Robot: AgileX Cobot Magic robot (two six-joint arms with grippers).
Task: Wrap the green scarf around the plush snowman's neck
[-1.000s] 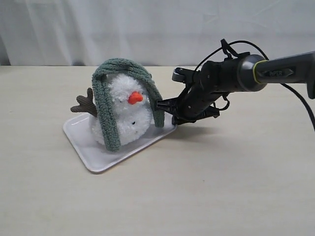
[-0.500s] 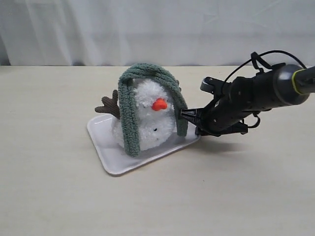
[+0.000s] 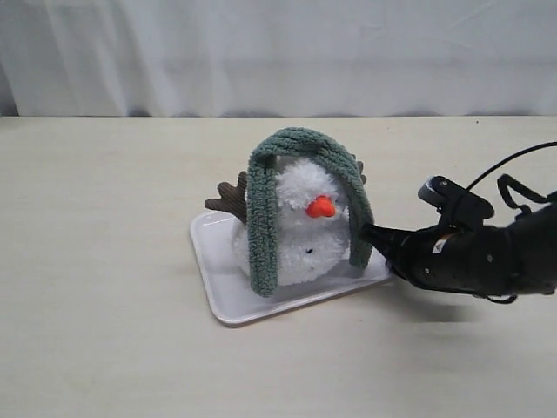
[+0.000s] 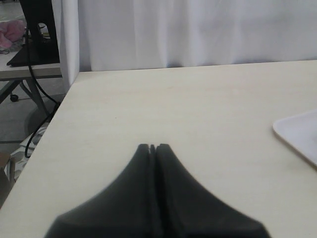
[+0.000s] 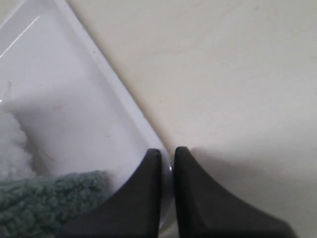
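R gripper (image 5: 167, 151) is pinching the white tray (image 3: 216, 261) rim near its corner, jaws nearly together. On it, the plush snowman (image 3: 305, 239) is sitting w/ green scarf (image 3: 261, 231) hanging over its head, ends down both sides. L gripper (image 4: 153, 147) is hovering closed over table (image 4: 198, 109).

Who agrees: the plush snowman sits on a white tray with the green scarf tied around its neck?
Wrong on the scarf. The exterior view shows the green scarf draped over the head of the plush snowman, untied; it does sit on the white tray.
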